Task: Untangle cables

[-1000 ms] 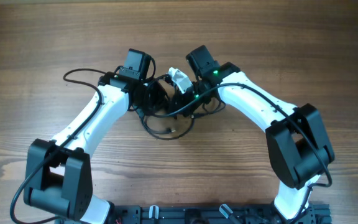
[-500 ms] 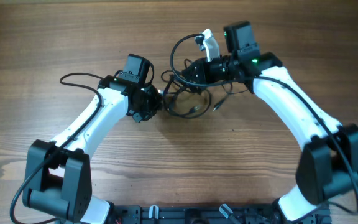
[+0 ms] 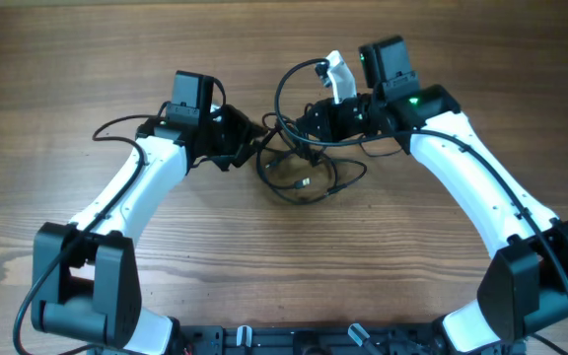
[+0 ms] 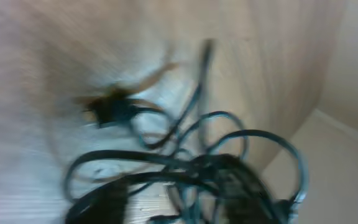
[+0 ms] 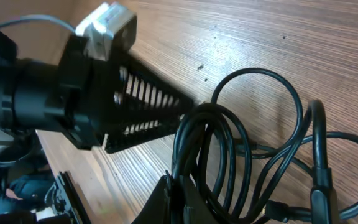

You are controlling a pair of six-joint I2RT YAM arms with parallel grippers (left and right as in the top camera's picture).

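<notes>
A: What can't we read here?

B: The left wrist view is smeared. We only get dark loops of the cables [image 4: 216, 168] over the pale worktop [image 4: 30, 81], and none of that claw's own fingers. In the right wrist view, the right claw [image 5: 176, 199] is cut off by the bottom edge. Cords run into it, but we can't tell whether it grips them. From overhead it blends into the black tangle.

A: And the left claw?

B: The left claw [image 5: 191, 106] is clear from the right wrist view. Its ribbed fingers [image 5: 148, 93] are apart at the tips, not pinched on the top loop of the cords. A pale block [image 5: 107, 28] sits on top of it, and we can't say what that is.

A: Where's the bundle?

B: It's between the two claws. One end is at the left claw's tips and the other runs into the right claw. Slack loops lie on the worktop just base-side of both claws, and one loop arches up on the far side of the right claw.

A: Counts?

B: There are two arms and two claws. We can't count the cords because they overlap too much. One small plug [image 3: 305, 183] is visible inside the low loop. One white piece [image 3: 335, 74] is attached to the right claw.
</notes>
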